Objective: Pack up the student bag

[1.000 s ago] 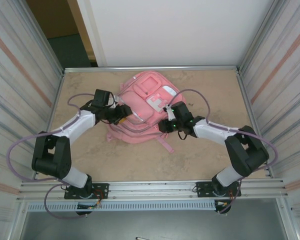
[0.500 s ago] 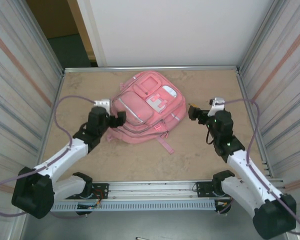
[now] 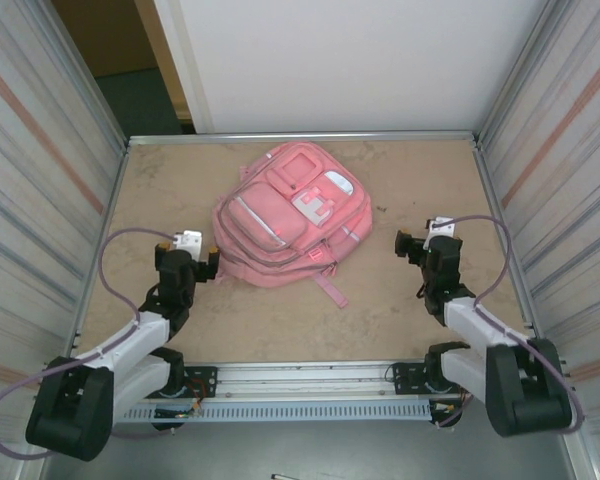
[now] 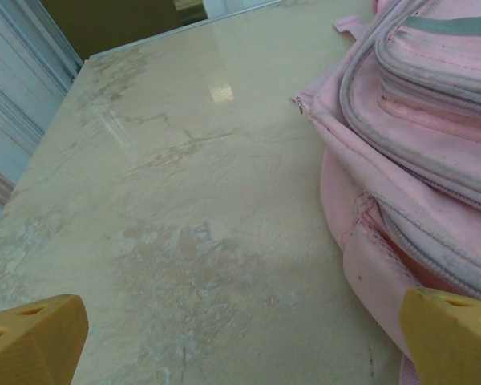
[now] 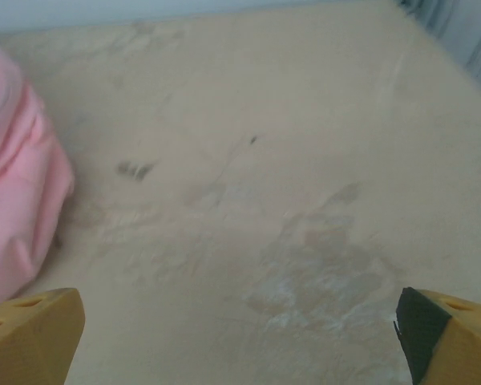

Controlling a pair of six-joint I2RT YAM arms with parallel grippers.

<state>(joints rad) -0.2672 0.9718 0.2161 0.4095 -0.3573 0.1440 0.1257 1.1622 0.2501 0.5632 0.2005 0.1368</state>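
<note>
- Your left gripper (image 3: 187, 260) sits low over the table (image 3: 410, 320), just left of the student bag (image 3: 290, 215), with its jaws spread wide and nothing between them.
- From its wrist view you see two yellow fingertips (image 4: 34, 338) at the bottom corners with bare marbled tabletop between them. The bag's grey-edged zipped side rises on the right. It is close to the right-hand fingertip, but you cannot tell whether the two touch.
- Your right gripper (image 3: 426, 245) stands off the bag's right side, near it but apart, jaws likewise spread wide and empty.
- Its wrist view gives you tabletop between the fingertips, one of them with a dark inner face, and a pink bulge of the bag at the left edge.
- You find the student bag lying flat mid-table, toward the far edge. Its front pockets (image 3: 265, 222) and white patch (image 3: 313, 207) face up, and a pink strap (image 3: 330, 288) trails toward the near side.
- Both arms are bent but reach forward from their bases by the near rail (image 3: 300, 375).
</note>
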